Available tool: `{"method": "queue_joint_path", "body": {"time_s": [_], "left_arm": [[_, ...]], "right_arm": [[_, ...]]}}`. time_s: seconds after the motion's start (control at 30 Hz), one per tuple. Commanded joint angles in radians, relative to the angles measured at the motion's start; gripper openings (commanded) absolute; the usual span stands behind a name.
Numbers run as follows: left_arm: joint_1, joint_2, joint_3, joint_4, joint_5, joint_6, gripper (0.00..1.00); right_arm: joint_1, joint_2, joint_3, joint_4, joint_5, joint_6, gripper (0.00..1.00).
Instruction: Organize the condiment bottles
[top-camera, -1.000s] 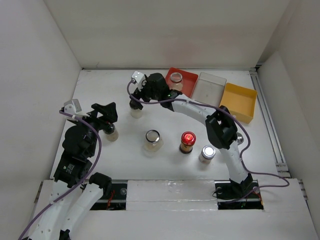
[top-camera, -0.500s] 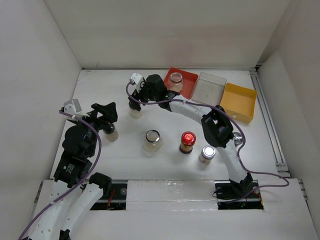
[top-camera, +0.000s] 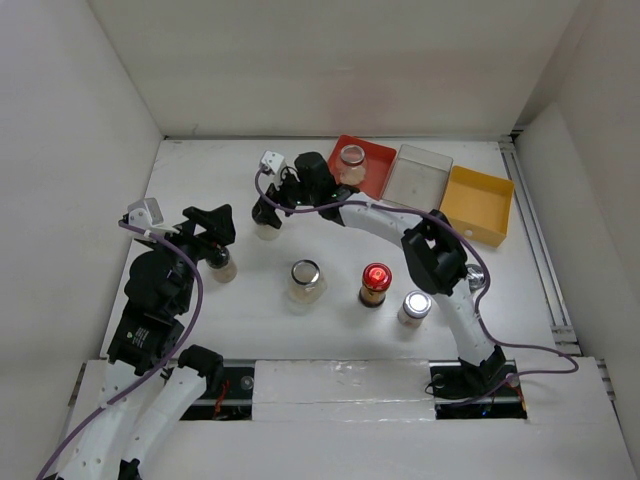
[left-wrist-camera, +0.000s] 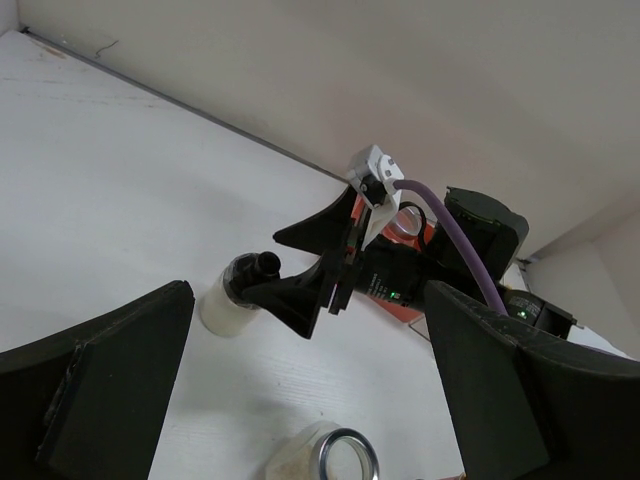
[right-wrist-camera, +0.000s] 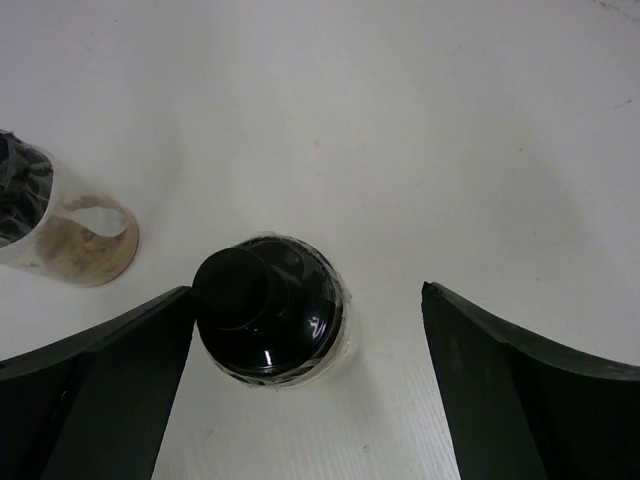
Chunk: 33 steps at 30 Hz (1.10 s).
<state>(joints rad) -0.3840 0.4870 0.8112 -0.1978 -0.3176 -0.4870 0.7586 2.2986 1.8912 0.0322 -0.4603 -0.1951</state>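
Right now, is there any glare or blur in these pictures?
Top view: sharp and evenly lit, with a bright glint on the red cap. Left wrist view: tilted, its own jaws dark with little detail at the bottom corners. Right wrist view: small reflections on the glossy black cap.

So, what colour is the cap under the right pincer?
The cap is black, clearest in right wrist view.

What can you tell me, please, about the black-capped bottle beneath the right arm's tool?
The black-capped bottle is small, with a glossy black stepped cap and a pale glass-like body. It stands upright on the white table, within the open right tool, nearer one finger; contact is unclear.
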Motion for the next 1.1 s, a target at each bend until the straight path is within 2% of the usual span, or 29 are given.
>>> {"method": "queue_joint_path", "body": {"time_s": [0.0, 0.33, 0.53, 1.07], "left_arm": [[0.01, 0.005, 0.002, 0.055, 0.006, 0.014, 0.96], [0.01, 0.005, 0.002, 0.055, 0.006, 0.024, 0.96], [0.01, 0.005, 0.002, 0.055, 0.006, 0.024, 0.95], [0.01, 0.005, 0.002, 0.055, 0.015, 0.024, 0.94]], "right_arm": [[-0.005, 0.011, 0.017, 0.026, -0.084, 0.029, 1.0], [-0.042, -0.073, -0.032, 0.101, -0.17, 0.052, 1.0], [-0.042, -0.053, -0.03, 0.09, -0.193, 0.063, 1.0], [0.007, 0.061, 0.101, 0.017, -0.181, 0.054, 1.0]]}}
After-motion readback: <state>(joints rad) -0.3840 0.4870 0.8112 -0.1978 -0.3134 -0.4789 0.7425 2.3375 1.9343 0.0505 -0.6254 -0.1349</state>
